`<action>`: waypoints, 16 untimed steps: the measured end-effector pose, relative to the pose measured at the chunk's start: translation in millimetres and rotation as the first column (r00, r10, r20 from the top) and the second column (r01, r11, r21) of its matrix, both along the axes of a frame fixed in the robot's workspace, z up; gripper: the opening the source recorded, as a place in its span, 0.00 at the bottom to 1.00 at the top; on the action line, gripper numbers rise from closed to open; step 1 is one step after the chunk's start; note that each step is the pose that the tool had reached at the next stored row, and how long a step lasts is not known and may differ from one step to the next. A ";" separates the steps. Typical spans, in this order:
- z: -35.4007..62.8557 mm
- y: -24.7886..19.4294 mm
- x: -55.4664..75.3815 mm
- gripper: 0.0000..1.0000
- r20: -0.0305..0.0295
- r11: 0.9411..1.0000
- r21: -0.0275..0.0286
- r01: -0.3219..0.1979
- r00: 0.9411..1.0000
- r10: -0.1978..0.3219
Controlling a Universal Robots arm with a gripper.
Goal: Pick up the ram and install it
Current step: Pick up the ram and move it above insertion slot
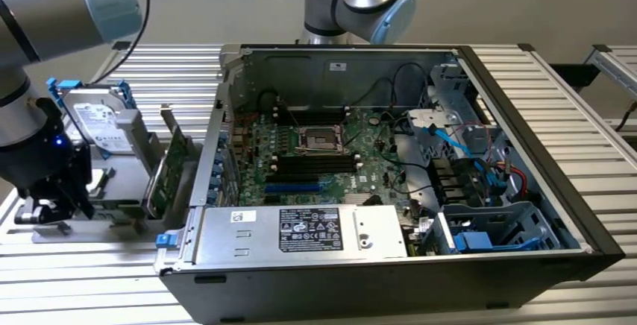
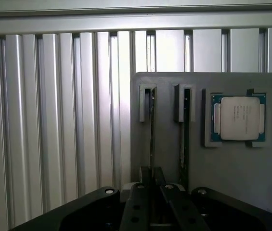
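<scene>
Wrist view: jaws pinch edge-on ram (image 2: 151, 130), near end hidden behind them.

I count one gripper (image 2: 151, 175) on my screen. I count one gray holder (image 2: 232, 163), and it has two slots. Each slot has one thin stick standing in it. That is one ram (image 2: 151, 130) and a second ram (image 2: 184, 130), so two sticks. I count one square silver chip (image 2: 237, 118) on that holder too.

In the exterior view I count one big open computer case (image 1: 298, 71). Inside it I count one main board (image 1: 368, 142) and one silver power box (image 1: 298, 229). I count one hard drive (image 1: 100, 120) and one green card (image 1: 177, 165). I count one tabletop (image 1: 557, 71) made of metal slats.
</scene>
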State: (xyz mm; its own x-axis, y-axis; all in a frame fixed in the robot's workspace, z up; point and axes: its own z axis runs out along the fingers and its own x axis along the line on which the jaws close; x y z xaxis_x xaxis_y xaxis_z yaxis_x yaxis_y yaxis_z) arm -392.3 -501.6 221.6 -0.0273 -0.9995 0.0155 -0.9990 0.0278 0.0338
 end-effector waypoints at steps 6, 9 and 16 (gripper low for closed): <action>15.0 0.0 0.0 0.15 0.000 1.000 0.001 0.000 1.000 0.000; 25.7 0.0 0.0 0.15 0.000 1.000 0.001 0.000 1.000 0.000; 52.4 3.3 1.8 0.15 0.000 1.000 0.001 -0.003 1.000 0.003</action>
